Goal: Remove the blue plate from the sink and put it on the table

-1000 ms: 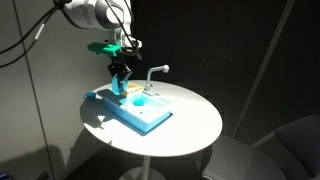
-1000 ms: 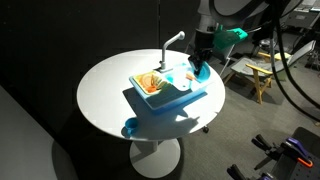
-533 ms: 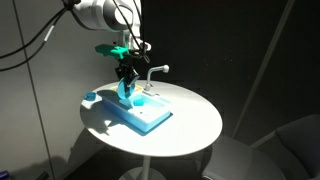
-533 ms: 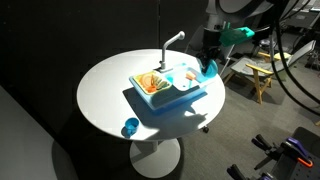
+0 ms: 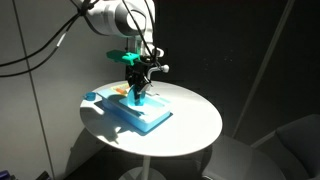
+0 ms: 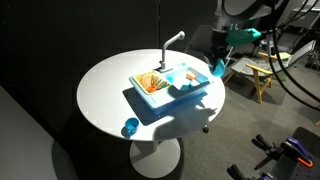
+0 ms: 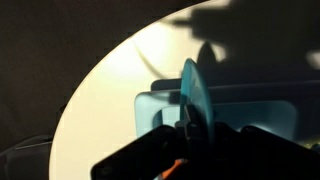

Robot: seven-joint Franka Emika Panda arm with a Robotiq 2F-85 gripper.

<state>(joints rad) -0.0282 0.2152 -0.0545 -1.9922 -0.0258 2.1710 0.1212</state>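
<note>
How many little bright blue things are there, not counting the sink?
2. A plate stands on edge in the claw, over the sink's end. A small round thing sits on the table near the sink's corner. More may be hidden.

Dark backdrop [image 5: 255,50] (possibly a curtain) closes the scene; the floor [image 6: 235,128] is dark grey; a pale wooden chair [image 6: 255,70] stands beyond.

Gripper [image 6: 219,60] clamps blue plate [image 6: 215,71] just beside end of sink [image 6: 165,103], near table [image 6: 110,90] edge. Orange item [image 6: 150,83] in sink, white faucet [image 6: 172,40] at rim. Small blue object [image 6: 130,127] near opposite edge.
</note>
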